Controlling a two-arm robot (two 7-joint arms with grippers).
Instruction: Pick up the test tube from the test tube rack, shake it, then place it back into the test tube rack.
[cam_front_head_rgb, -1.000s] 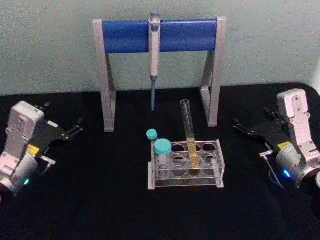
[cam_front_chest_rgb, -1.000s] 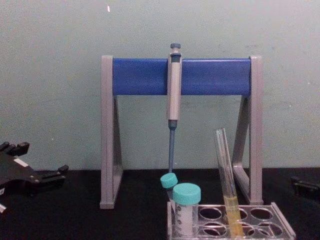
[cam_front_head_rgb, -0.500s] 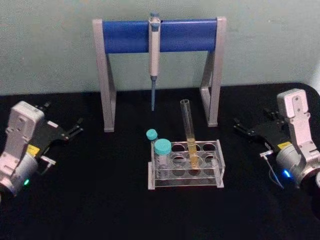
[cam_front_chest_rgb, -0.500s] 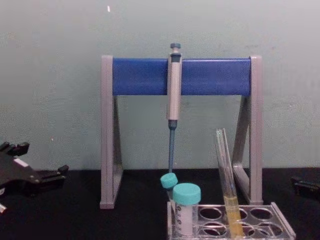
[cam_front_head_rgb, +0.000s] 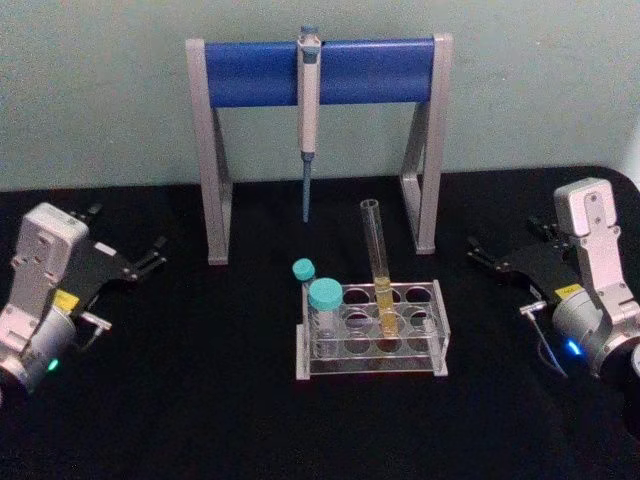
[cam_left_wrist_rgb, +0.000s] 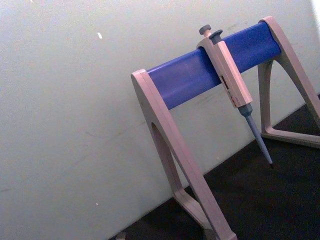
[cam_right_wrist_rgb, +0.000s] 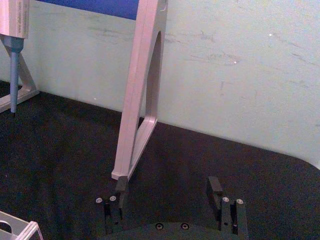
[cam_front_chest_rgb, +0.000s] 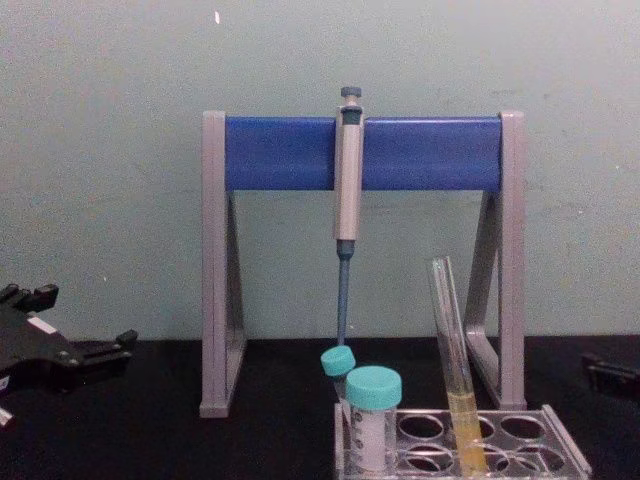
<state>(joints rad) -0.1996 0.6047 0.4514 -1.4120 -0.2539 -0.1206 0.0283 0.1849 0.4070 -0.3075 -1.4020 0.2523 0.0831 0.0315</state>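
Your right gripper (cam_front_head_rgb: 487, 255) sits well off to the right of the test tube rack (cam_front_head_rgb: 372, 330), fingers (cam_right_wrist_rgb: 215, 187) spread apart with nothing between them. Your left gripper (cam_front_head_rgb: 150, 255) rests far to the left, fingers parted too, also empty. You see the test tube (cam_front_head_rgb: 380, 270) standing in the rack's middle, leaning slightly, yellow liquid at its bottom, beside two teal-capped vials (cam_front_head_rgb: 323, 310).

In the chest view we lose the foot of the test tube rack (cam_front_chest_rgb: 462, 445) below the frame, and the right claw (cam_front_chest_rgb: 610, 372) is cut by the edge. The test tube (cam_front_head_rgb: 378, 262) base blurs behind the rack's clear plastic.
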